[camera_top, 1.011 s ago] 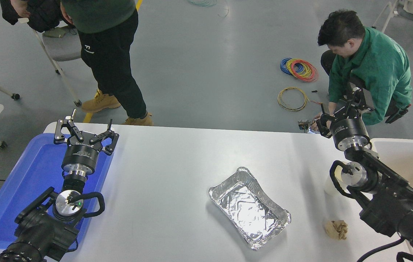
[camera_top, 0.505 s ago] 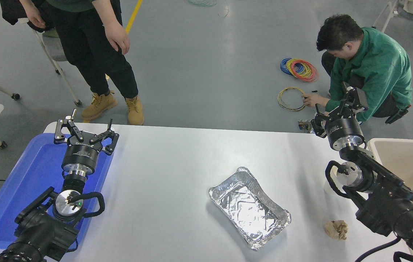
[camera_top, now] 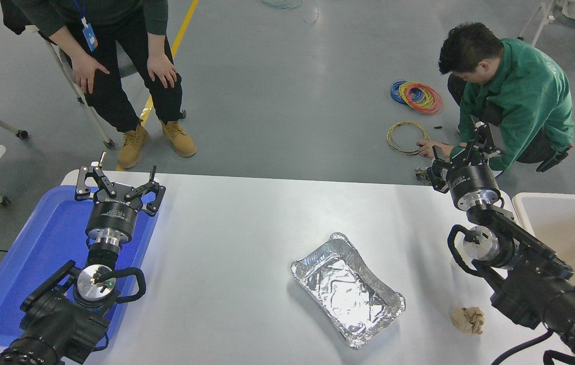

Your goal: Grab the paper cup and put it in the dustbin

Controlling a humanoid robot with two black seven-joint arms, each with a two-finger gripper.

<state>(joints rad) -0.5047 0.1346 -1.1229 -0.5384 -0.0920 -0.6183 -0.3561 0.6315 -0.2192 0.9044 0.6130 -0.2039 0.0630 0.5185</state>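
The paper cup does not show in the head view; my right arm covers the spot by the bin where it could stand. The dustbin (camera_top: 519, 204), with an off-white rim and beige inside, stands at the table's right edge. My right gripper (camera_top: 460, 152) is open and empty, raised over the table's far right edge, just left of the bin's far corner. My left gripper (camera_top: 119, 178) is open and empty, parked over the blue tray (camera_top: 39, 253) at the lower left.
A silver foil tray (camera_top: 347, 289) lies mid-table to the right. A crumpled tan paper ball (camera_top: 468, 320) lies near my right forearm. One person bends forward at the far left (camera_top: 115, 61); another in green (camera_top: 520, 96) crouches on the floor behind my right gripper, by wire coils.
My right arm has shifted a little left. The cup, partly seen beside that arm a second ago, is now covered. The person at far left has bent forward.
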